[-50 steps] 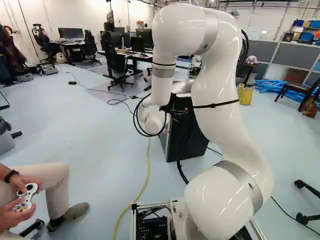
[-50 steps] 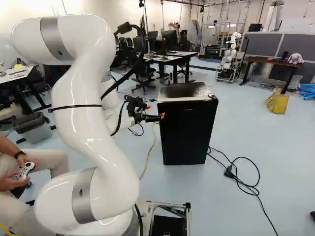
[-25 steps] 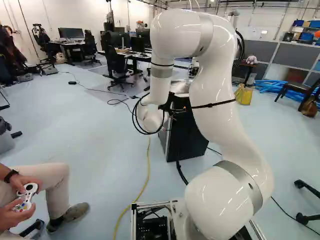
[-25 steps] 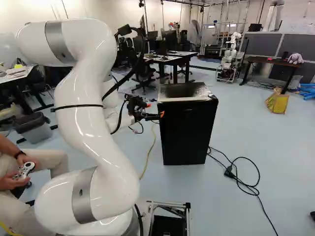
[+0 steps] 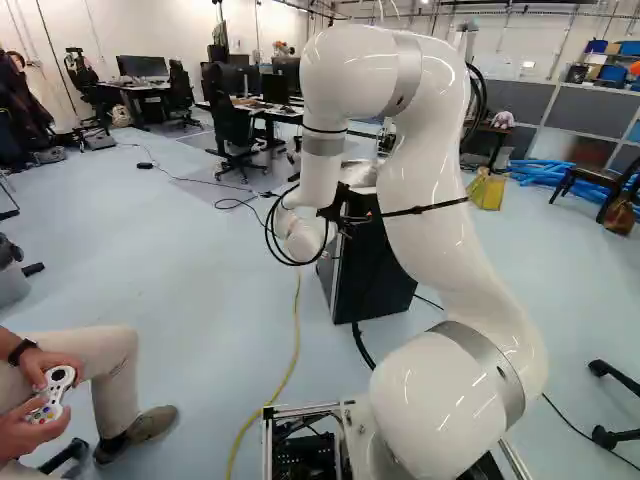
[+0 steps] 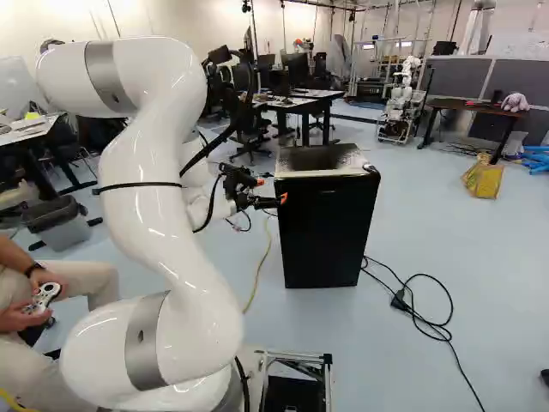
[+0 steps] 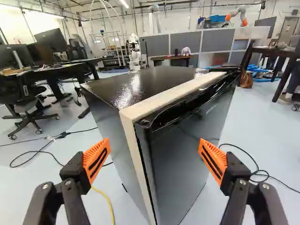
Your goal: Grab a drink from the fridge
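My gripper (image 6: 271, 190) is beside the near left corner of the black fridge (image 6: 328, 232) in the right base view, one orange tip overlapping its front edge there. In the wrist view the gripper (image 7: 153, 159) stands wide open, with orange pads (image 7: 96, 160) facing each other and nothing held. The closed fridge (image 7: 183, 164) is ahead, its corner and the pale edge of its door lying between the two fingers in that view. Whether a finger touches it I cannot tell. No drink shows.
A black cable (image 6: 420, 313) lies on the floor right of the fridge. A yellow cable (image 5: 285, 385) runs along the floor by the base. A seated person with a controller (image 5: 52, 394) is at the left. Behind stand desks, chairs and another robot (image 6: 401, 99).
My arm has shifted slightly against its lowest joint, its upper part moving a little right and down in the right base view. The gripper is at about the same height there, still open. Base and fridge have stayed put.
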Motion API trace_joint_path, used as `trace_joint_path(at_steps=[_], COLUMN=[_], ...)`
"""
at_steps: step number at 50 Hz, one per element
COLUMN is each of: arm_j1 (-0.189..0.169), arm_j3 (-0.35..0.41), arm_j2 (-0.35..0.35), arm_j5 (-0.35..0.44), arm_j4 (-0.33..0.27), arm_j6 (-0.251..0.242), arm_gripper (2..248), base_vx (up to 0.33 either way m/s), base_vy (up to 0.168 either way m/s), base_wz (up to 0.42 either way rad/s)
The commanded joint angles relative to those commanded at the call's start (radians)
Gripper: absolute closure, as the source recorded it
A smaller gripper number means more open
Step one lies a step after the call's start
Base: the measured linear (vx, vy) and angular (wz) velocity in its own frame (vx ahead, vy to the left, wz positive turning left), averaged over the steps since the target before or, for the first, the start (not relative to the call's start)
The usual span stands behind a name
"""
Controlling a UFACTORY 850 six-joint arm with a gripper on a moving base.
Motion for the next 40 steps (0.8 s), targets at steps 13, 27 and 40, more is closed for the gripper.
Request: trace_joint_path(at_steps=[13,27,40], arm_j1=[-0.011,-0.023,-0.035], arm_j3=[-0.002,-0.005,-0.007], arm_j2=[-0.001,-0.003,-0.004], arm_j5=[0.0,0.0,0.0], arm_j4=[0.0,0.0,0.0], arm_j6=[0.0,0.0,0.0], arm_gripper=[3,3,3], base_vx=[0.0,0.0,0.0], base_vy=[0.0,0.0,0.0], base_wz=[0.0,0.0,0.0])
